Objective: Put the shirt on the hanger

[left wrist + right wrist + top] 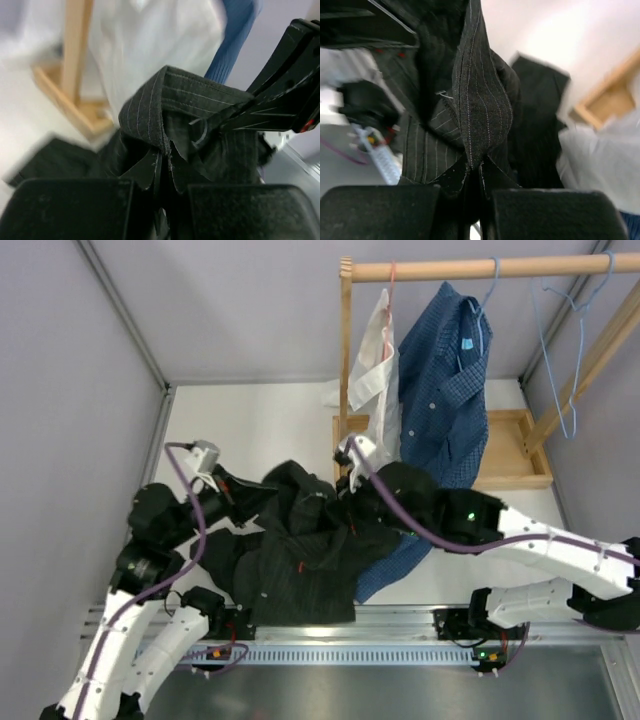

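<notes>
My left gripper (160, 200) and right gripper (476, 192) are each clamped on a fold of the black pinstriped shirt (300, 565). The shirt hangs bunched over the white table (260, 425) between my 2 arms, its hem at the near edge. The light-blue hanger (570, 430) hangs from the wooden rail (470, 270) at far right, well apart. A blue checked shirt (445, 390) and a white shirt (375, 370) hang just behind my right gripper, crowding that side. Open tabletop shows beyond the left gripper.
</notes>
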Controlling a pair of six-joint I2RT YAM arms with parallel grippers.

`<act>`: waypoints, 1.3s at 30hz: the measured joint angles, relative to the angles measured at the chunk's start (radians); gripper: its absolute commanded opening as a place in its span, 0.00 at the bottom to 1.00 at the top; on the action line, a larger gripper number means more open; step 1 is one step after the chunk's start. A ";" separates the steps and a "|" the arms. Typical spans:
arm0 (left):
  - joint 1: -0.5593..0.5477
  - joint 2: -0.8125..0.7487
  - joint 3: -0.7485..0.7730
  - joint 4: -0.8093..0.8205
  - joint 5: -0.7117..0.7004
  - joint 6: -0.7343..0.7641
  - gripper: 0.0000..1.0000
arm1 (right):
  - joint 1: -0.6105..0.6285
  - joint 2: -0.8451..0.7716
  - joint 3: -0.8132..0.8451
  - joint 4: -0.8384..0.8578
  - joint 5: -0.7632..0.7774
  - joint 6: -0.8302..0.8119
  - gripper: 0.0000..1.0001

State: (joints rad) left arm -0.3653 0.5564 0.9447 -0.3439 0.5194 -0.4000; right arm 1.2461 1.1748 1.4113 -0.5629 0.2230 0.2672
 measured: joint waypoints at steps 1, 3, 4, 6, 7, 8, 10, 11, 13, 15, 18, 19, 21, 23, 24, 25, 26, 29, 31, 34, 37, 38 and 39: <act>0.001 -0.010 -0.082 0.011 0.028 -0.035 0.00 | 0.000 -0.004 -0.065 -0.012 0.024 0.019 0.00; 0.001 -0.026 -0.219 0.050 0.070 -0.098 0.00 | 0.000 -0.018 -0.214 -0.021 0.079 0.063 0.00; -0.001 -0.040 -0.280 0.056 0.091 -0.131 0.00 | 0.000 -0.033 -0.278 -0.027 0.101 0.082 0.00; -0.005 -0.085 -0.363 0.060 0.123 -0.180 0.09 | 0.000 -0.086 -0.375 -0.036 0.127 0.112 0.00; -0.009 -0.114 -0.388 0.065 0.143 -0.201 0.16 | 0.000 -0.126 -0.414 -0.033 0.139 0.123 0.00; -0.010 -0.139 -0.400 0.071 0.160 -0.217 0.26 | 0.000 -0.172 -0.442 -0.033 0.150 0.133 0.00; -0.012 -0.177 -0.402 0.106 0.200 -0.242 0.58 | 0.000 -0.262 -0.476 -0.021 0.183 0.140 0.00; -0.013 -0.188 -0.400 0.124 0.212 -0.247 0.74 | 0.000 -0.310 -0.491 -0.006 0.200 0.138 0.00; -0.013 -0.190 -0.388 0.151 0.237 -0.248 0.98 | 0.000 -0.393 -0.523 0.019 0.214 0.126 0.04; -0.014 -0.169 -0.367 0.165 0.235 -0.256 0.98 | 0.000 -0.484 -0.570 0.050 0.224 0.107 0.07; -0.014 -0.082 -0.303 0.176 0.227 -0.247 0.98 | 0.000 -0.621 -0.631 0.053 0.237 0.089 0.05; -0.016 -0.042 -0.280 0.181 0.220 -0.238 0.98 | 0.000 -0.657 -0.638 0.051 0.237 0.085 0.03; -0.028 0.038 -0.233 0.188 0.197 -0.214 0.98 | 0.000 -0.696 -0.636 0.055 0.239 0.082 0.02; -0.078 0.110 -0.184 0.185 0.155 -0.190 0.98 | 0.000 -0.688 -0.621 0.038 0.252 0.082 0.02; -0.124 0.146 -0.151 0.187 0.124 -0.177 0.98 | 0.000 -0.668 -0.604 0.023 0.266 0.084 0.02; -0.185 0.177 -0.122 0.187 0.081 -0.163 0.98 | 0.000 -0.641 -0.584 0.009 0.280 0.085 0.02; -0.259 0.200 -0.096 0.186 0.026 -0.143 0.98 | 0.000 -0.610 -0.562 -0.010 0.296 0.085 0.02; -0.490 0.260 -0.003 0.158 -0.164 -0.067 0.98 | 0.000 -0.538 -0.509 -0.045 0.330 0.087 0.02; -0.641 0.341 0.086 0.119 -0.316 -0.014 0.97 | 0.000 -0.509 -0.488 -0.061 0.356 0.093 0.02; -0.837 0.476 0.202 0.063 -0.602 0.034 0.89 | 0.000 -0.487 -0.474 -0.090 0.385 0.100 0.03; -0.914 0.595 0.244 -0.036 -0.832 0.030 0.90 | 0.000 -0.485 -0.474 -0.105 0.416 0.105 0.06; -0.918 0.621 0.244 -0.079 -0.897 0.021 0.90 | 0.000 -0.484 -0.473 -0.110 0.422 0.104 0.06; -0.918 0.641 0.244 -0.119 -0.952 0.010 0.89 | 0.000 -0.480 -0.472 -0.114 0.429 0.104 0.06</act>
State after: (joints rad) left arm -1.2835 1.1976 1.1885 -0.4625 -0.4324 -0.3901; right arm 1.2457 0.6945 0.9394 -0.6773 0.6518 0.3710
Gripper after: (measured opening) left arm 0.899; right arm 0.059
